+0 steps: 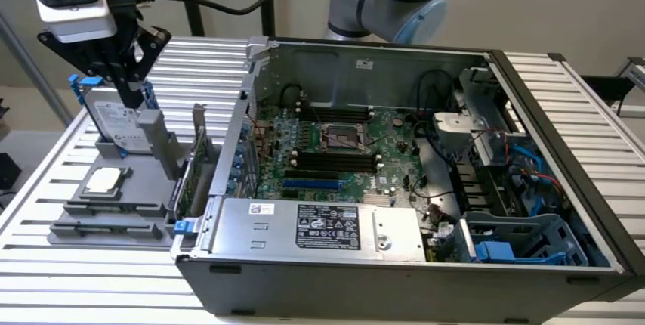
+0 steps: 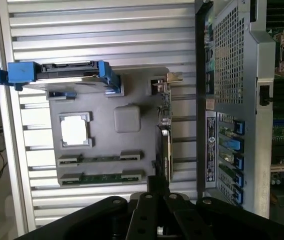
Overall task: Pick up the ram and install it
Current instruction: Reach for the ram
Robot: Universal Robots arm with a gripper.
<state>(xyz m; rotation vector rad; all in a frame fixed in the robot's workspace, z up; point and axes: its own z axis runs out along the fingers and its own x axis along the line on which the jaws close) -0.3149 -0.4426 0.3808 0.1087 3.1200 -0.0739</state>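
The ram [image 2: 102, 177] is a thin green stick with dark chips. It stands edge-up in the outermost slot of the gray holder [image 2: 137, 97], with a second like stick [image 2: 99, 159] in the next slot. The holder also carries a silver processor [image 2: 74, 129], a hard drive [image 2: 62, 80] in a blue caddy and an upright expansion card [image 2: 164, 130]. The gripper [image 1: 133, 104] hangs clenched on nothing above the holder, clear of the ram, and the holder sits on a slatted table [image 1: 60, 280] just beside the open computer case [image 1: 403, 280], whose black motherboard slots [image 1: 333, 160] lie uncovered.
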